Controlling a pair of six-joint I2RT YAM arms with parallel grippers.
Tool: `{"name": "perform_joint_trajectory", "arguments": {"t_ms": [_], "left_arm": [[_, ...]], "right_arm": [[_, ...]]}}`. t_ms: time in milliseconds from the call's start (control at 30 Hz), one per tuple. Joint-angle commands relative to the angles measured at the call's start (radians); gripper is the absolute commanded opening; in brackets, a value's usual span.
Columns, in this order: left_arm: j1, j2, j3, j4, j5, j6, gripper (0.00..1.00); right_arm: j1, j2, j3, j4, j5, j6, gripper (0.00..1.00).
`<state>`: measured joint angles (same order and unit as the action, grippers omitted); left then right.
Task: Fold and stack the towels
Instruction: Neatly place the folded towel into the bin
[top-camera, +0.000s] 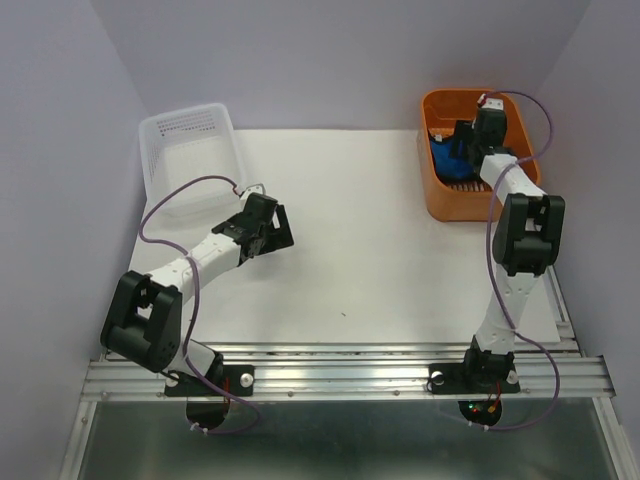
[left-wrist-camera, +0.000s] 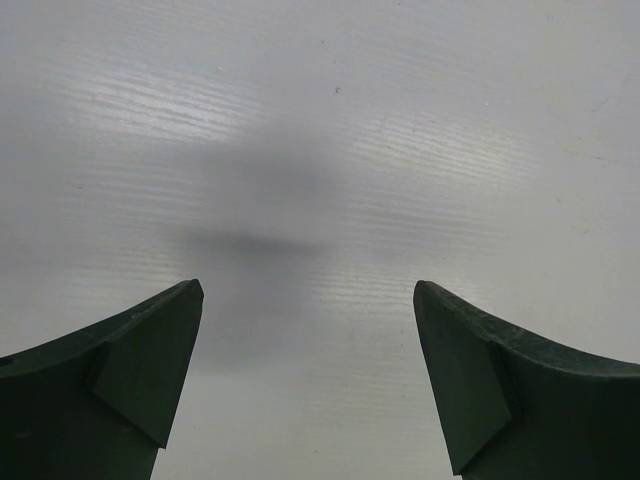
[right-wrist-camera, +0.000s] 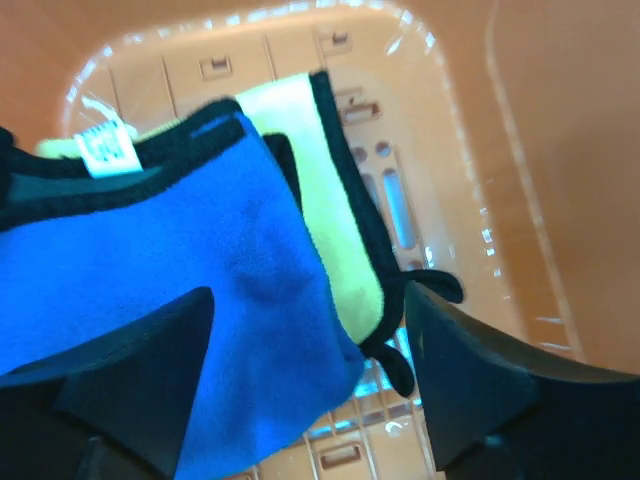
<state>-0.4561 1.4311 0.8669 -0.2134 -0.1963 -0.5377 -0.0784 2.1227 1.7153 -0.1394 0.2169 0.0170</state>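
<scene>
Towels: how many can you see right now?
2. The blue towel lies on top in the orange bin; the yellow towel lies partly under it. More may be hidden beneath.

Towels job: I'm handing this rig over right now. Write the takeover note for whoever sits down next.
Left gripper: open, holding nothing, above the table.
Right gripper: open, down inside the orange bin, poised over the blue towel, not gripping it yet.
Towels: the blue towel lies crumpled on top of the yellow towel in the bin; a third is not clearly visible.
Done: nothing folded or stacked.
Left: bring each towel out to the table, fold, stack.
</scene>
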Motion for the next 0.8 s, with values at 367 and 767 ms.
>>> {"name": "perform_joint_trajectory", "arguments": {"t_ms": [367,767], "left_arm": [[0.008,-0.164,0.064,0.062,-0.026,0.013,0.99],[0.011,-0.308,0.018,0.031,-0.026,-0.021,0.99]], "right_arm": [[-0.006,-0.371,-0.075,-0.108,0.022,0.127,1.0],[-0.006,-0.878,-0.503,-0.318,0.142,0.369,1.0]]}}
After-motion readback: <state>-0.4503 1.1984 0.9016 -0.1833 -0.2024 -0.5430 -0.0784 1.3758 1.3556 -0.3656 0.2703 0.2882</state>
